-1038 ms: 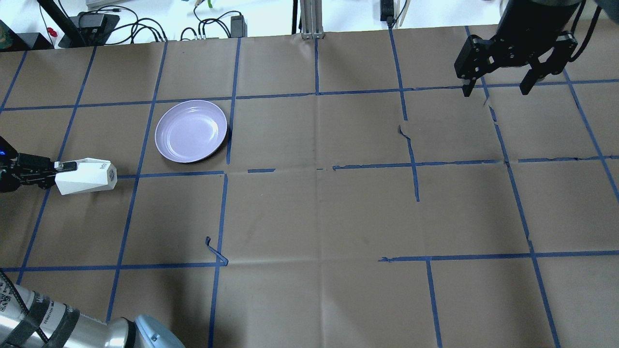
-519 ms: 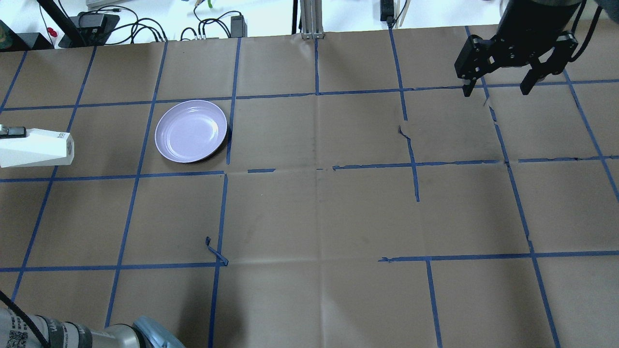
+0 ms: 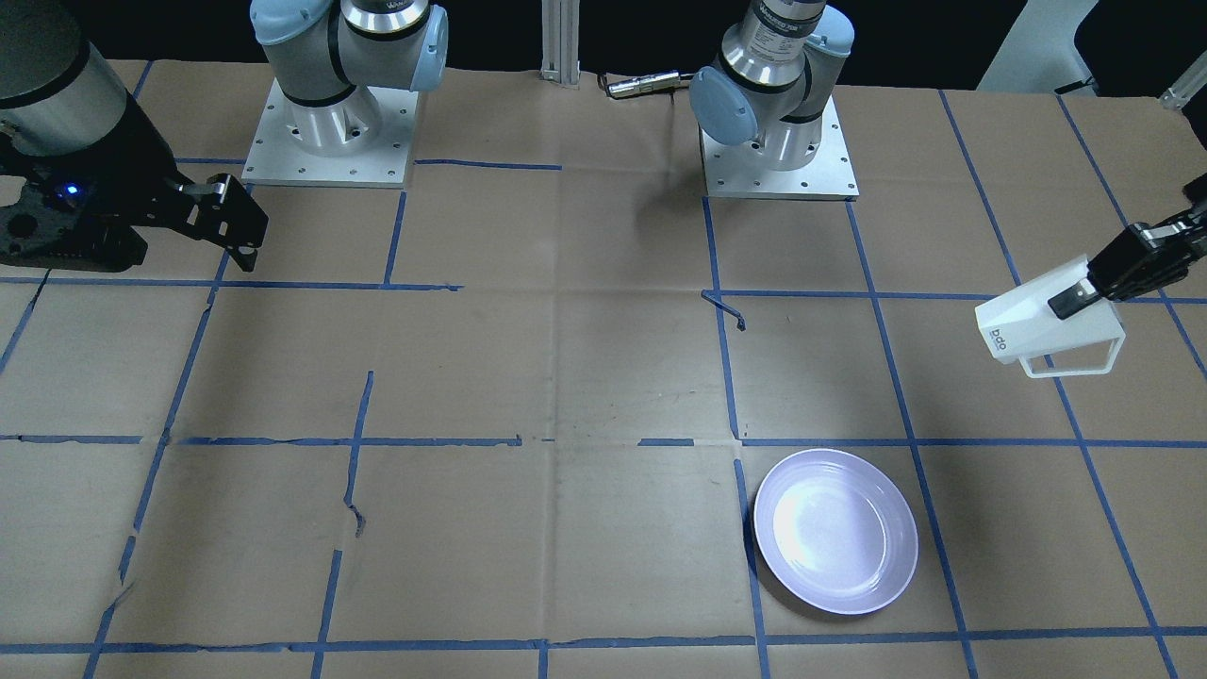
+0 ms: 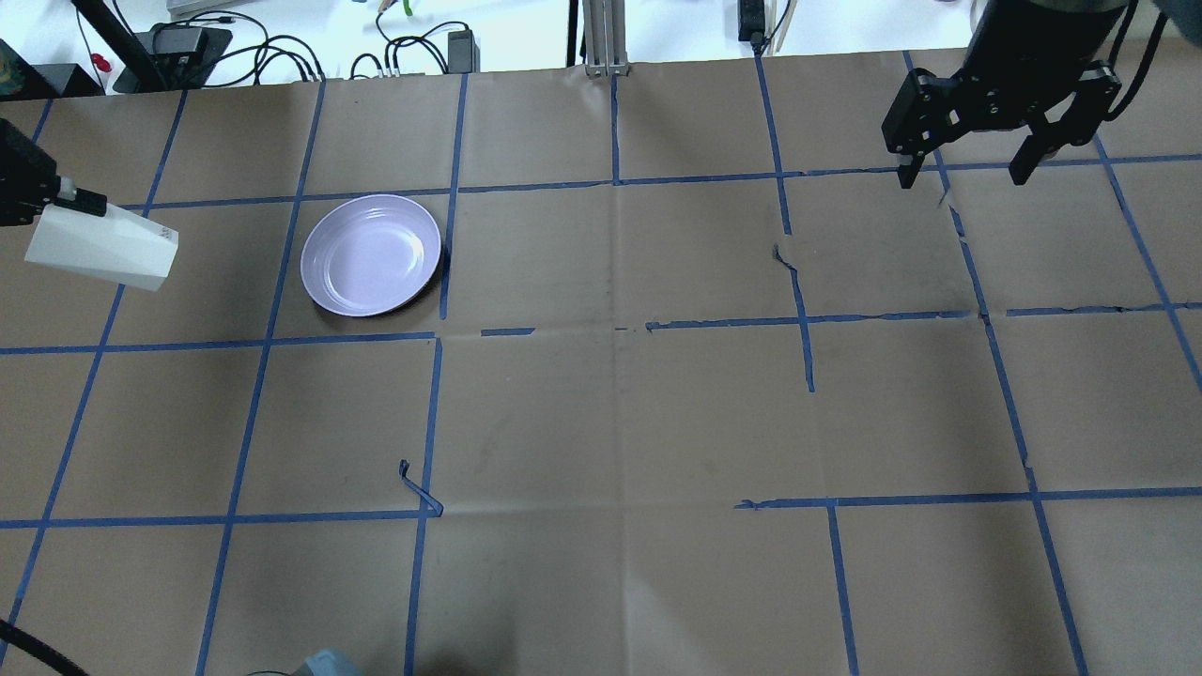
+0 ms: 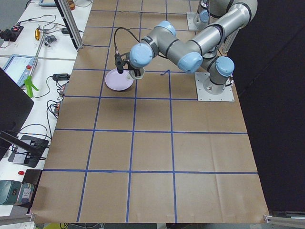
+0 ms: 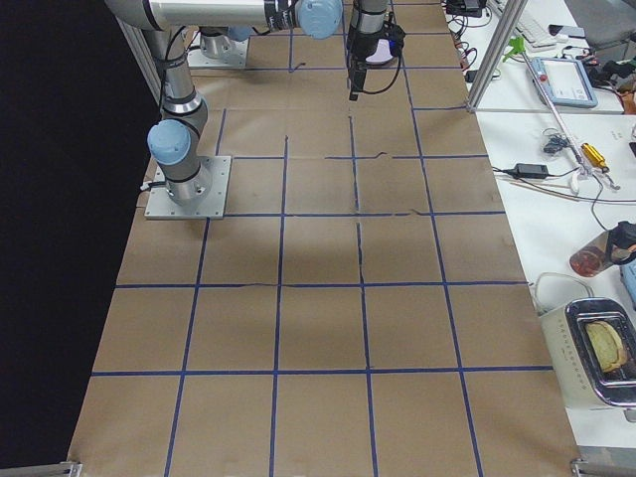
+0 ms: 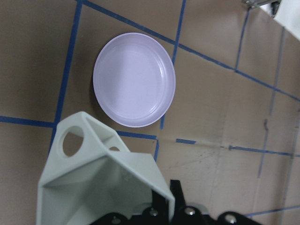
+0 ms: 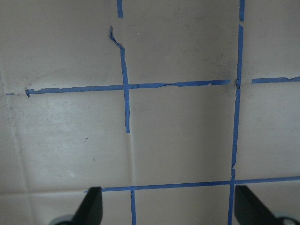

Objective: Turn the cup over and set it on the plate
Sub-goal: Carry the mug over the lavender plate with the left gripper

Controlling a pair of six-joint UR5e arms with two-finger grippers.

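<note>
Since half a second ago the small white faceted cup point(image 4: 103, 249) has swung away from the overhead view's left edge, further from the robot, and turned, so that its narrow base now points down and towards the plate instead of lying level. The left gripper point(image 4: 79, 198) pinches the wall of the cup at its wide mouth end, with one dark finger point(image 3: 1070, 300) pressed on the outside of the wall. In the front-facing view the cup point(image 3: 1047, 321) hangs tilted, with the small dark lettering near the narrow end and the thin open rectangular handle on its underside. It is held clear of the brown paper-covered tabletop point(image 4: 610, 404) with its grid of blue tape. To the right of the cup in the overhead view, and apart from it, the round glossy pale lavender plate point(image 4: 371, 253) lies flat with nothing on it, just beside a blue tape line. From the left wrist camera the plate point(image 7: 133, 86) shows beyond the cup point(image 7: 98, 187). Far to the right, near the far edge of the tabletop, the right gripper point(image 4: 963, 176) hovers with its two black fingers spread wide, and its own camera shows only paper and tape between them.
</note>
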